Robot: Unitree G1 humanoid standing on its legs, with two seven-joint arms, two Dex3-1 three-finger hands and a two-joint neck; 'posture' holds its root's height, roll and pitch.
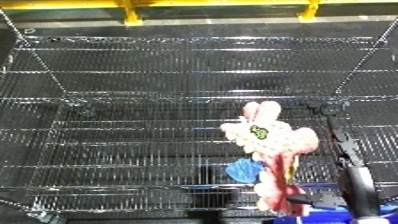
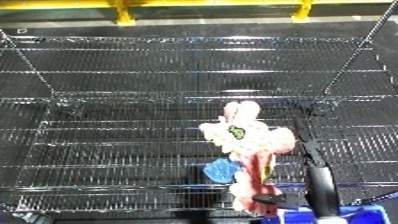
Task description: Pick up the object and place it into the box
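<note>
Right hand [image 2: 318, 192] comes in at lower right, black, reaching up from the bottom edge. One long dark finger [image 1: 342, 145] sticks up straight beside the toy; lower down a short dark part pokes left toward the toy's base. Whether the fingers are curled round the toy or just next to it: cannot tell, the contact area is too murky. Left hand does not show in either view.

Pink plush toy [image 1: 266, 142] stands upright just left of the right hand, at lower right of centre. Two ear-like lobes on top, a pale fluffy middle with a small green patch [image 1: 258, 132], and a longer pink strip hanging down to the bottom edge. A blue piece [image 1: 242, 170] sticks out at its lower left side. It cannot be told whether the toy is lifted or resting on the mesh.

Behind and under it all is the wire bin [image 1: 107, 100], silver mesh floor and sloped mesh walls, filling most of the view. A yellow frame [image 1: 131, 9] runs along the top edge beyond the bin. A bit of blue [image 2: 355, 212] shows at bottom right by the hand.
</note>
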